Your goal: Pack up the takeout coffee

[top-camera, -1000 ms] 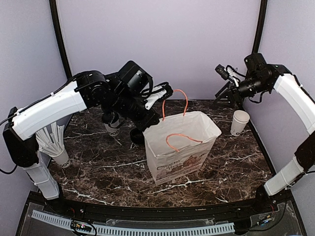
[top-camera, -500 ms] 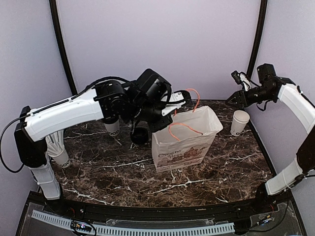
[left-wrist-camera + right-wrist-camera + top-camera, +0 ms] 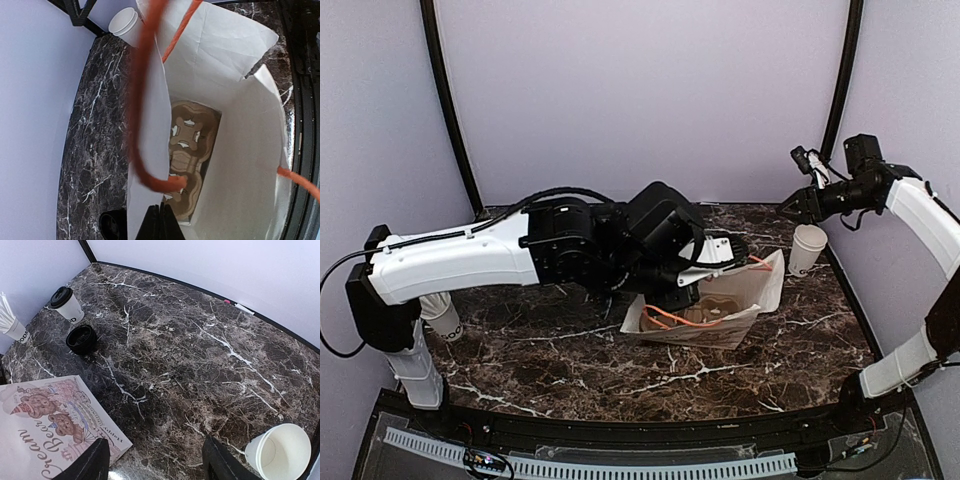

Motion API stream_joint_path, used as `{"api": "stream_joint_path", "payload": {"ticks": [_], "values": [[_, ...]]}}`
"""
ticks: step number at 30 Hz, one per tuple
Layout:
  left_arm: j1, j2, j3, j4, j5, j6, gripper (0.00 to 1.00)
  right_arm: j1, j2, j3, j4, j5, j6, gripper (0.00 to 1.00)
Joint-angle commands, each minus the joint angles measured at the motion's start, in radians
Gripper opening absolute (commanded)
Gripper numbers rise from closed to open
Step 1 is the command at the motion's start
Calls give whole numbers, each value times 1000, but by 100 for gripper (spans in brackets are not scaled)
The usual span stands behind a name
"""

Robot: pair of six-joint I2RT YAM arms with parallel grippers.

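Observation:
The takeout coffee (image 3: 67,304), a white cup with a black lid, stands at the far left of the table in the right wrist view; my left arm hides it in the top view. My left gripper (image 3: 738,258) reaches across the middle and is shut (image 3: 161,222) on the rim of the white paper bag (image 3: 720,315), which leans over with its printed side (image 3: 45,430) turned up. The bag's orange handle (image 3: 142,100) hangs across the left wrist view. My right gripper (image 3: 798,205) is open and empty (image 3: 152,465), high at the back right.
An open white cup without a lid (image 3: 807,248) stands at the right edge, also in the right wrist view (image 3: 280,452). A cup of white straws (image 3: 442,318) stands at the left. A small black round object (image 3: 81,338) sits near the coffee.
My left arm has swung right and down, dragging the bag from upright to leaning low. My right gripper moved right to above the lidless cup within the last second.

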Motion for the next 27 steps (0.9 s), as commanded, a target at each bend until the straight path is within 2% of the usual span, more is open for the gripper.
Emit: {"api": "stream_joint_path", "payload": {"ticks": [1, 5, 19, 27], "values": [[-40, -77, -83, -23, 79, -73, 0, 1, -12, -16, 34, -41, 2, 65], [-72, -111, -157, 2, 110, -120, 0, 2, -23, -37, 41, -48, -1, 65], [-101, -234, -272, 52, 201, -296, 0, 1, -38, -57, 40, -76, -4, 66], [-99, -240, -295, 79, 152, -325, 0, 2, -34, -56, 39, -85, -4, 66]]}}
